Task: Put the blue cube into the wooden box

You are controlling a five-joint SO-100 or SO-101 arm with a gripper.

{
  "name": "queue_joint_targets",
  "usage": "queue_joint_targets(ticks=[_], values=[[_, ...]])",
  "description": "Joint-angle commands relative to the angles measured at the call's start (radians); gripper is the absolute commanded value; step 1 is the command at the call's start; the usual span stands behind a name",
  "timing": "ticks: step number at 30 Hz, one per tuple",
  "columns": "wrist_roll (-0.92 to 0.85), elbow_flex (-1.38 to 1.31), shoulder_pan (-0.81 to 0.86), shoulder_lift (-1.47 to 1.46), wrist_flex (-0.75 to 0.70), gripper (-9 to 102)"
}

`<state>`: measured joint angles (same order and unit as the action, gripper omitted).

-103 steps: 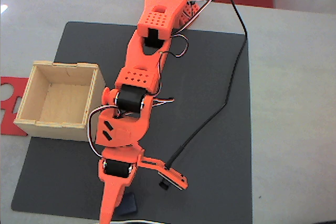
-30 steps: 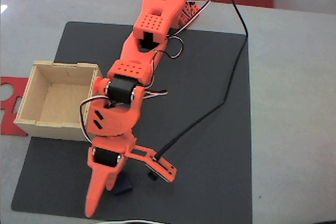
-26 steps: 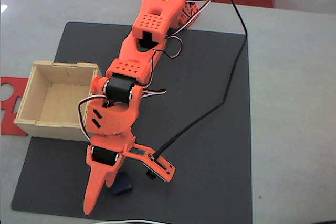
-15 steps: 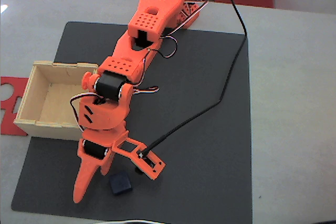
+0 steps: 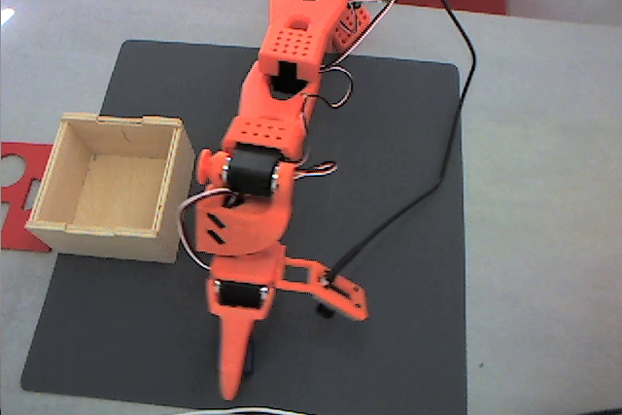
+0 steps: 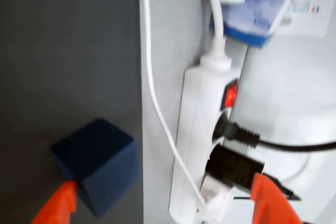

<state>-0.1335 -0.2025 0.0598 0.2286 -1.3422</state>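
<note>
Over mat: claw wide open, tip touching blue cube

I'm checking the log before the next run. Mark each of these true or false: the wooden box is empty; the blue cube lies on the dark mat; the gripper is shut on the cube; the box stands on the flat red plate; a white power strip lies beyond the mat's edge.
1. The wooden box is empty. True.
2. The blue cube lies on the dark mat. True.
3. The gripper is shut on the cube. False: its fingers stand wide apart, with the cube beside one fingertip.
4. The box stands on the flat red plate. False: it stands beside the plate, mostly on the mat.
5. A white power strip lies beyond the mat's edge. True.
</note>
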Motion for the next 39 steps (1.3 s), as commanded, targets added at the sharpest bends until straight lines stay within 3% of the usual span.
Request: queue_joint_targets(ticks=[1,10,23,39], values=[[-0.012,-0.032,-0.005,0.120,-0.014,43],[-0.005,-0.032,-0.003,0.304,-0.060,43],[-0.037,-0.031,0.066,0.067,0.172,43],[-0.054,-0.032,0.051,-0.029,0.282,43]])
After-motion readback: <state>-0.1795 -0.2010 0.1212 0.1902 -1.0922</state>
